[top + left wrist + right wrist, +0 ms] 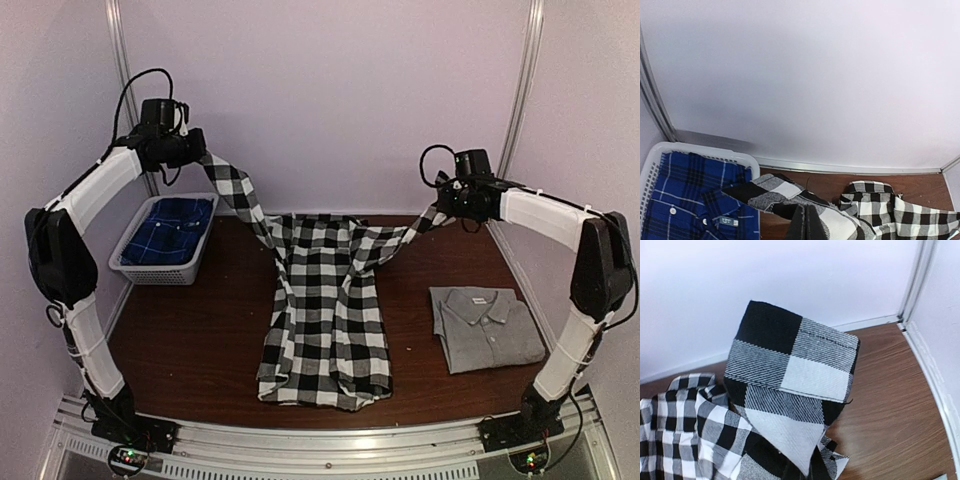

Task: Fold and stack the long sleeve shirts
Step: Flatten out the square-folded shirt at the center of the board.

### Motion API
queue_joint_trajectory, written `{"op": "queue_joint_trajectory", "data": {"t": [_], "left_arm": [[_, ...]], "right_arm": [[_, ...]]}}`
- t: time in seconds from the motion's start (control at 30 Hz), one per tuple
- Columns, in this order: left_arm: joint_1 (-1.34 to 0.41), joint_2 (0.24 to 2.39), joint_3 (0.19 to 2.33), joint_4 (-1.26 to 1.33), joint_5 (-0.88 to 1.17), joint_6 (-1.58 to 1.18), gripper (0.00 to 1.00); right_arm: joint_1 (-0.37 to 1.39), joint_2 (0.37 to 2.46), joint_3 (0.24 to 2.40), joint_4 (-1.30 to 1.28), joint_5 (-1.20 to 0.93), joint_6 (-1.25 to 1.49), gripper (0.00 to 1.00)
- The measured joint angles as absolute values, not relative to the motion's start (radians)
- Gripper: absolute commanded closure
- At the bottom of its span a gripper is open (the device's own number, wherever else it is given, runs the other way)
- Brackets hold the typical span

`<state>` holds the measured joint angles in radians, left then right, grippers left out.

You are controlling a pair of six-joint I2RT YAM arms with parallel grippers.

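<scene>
A black-and-white checked flannel shirt (325, 320) lies lengthwise in the middle of the table, both sleeves pulled up and outward. My left gripper (202, 153) is raised at the far left, shut on the left sleeve (775, 192); its dark fingers (799, 225) are pressed together at the bottom of the left wrist view. My right gripper (447, 204) is lower at the far right, shut on the right sleeve's cuff (790, 375), which drapes over and hides most of its fingers. A folded grey collared shirt (487, 325) lies flat on the right of the table.
A white basket (160, 275) holding a folded blue plaid shirt (170, 228) stands at the far left, beneath my left arm. The back wall and a metal corner post (520, 100) are close behind both grippers. The table's right edge (935, 385) is next to my right gripper.
</scene>
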<state>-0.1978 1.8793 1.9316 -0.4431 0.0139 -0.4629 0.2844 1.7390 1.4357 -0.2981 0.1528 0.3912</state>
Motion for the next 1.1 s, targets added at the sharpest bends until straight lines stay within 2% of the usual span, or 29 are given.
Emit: {"op": "queue_joint_trajectory", "data": {"t": [0.23,0.4,0.57,0.7,0.83,1.0,1.1], "left_arm": [[-0.102,1.961,2.059,-0.505,-0.005,-0.402,1.00],[-0.064,2.005,2.063,-0.555,-0.009,-0.383,1.00],[-0.023,2.026,2.069,-0.582,0.018,-0.373,1.00],[-0.019,2.028,2.060,-0.594,0.076,-0.366,1.00],[-0.061,2.028,2.000,-0.593,0.115,-0.345,0.93],[-0.154,2.025,1.882,-0.591,0.129,-0.331,0.93],[-0.202,2.017,1.816,-0.592,0.132,-0.327,0.90]], "right_arm": [[0.072,1.746,1.515,-0.309,0.131,0.380,1.00],[0.006,1.795,1.584,-0.318,0.112,0.369,0.97],[-0.036,1.872,1.627,-0.338,0.078,0.361,0.84],[-0.048,1.906,1.633,-0.360,0.045,0.348,0.58],[-0.041,1.906,1.628,-0.366,0.003,0.342,0.38],[0.023,1.867,1.547,-0.368,-0.004,0.339,0.36],[0.126,1.816,1.474,-0.370,-0.003,0.338,0.36]]}}
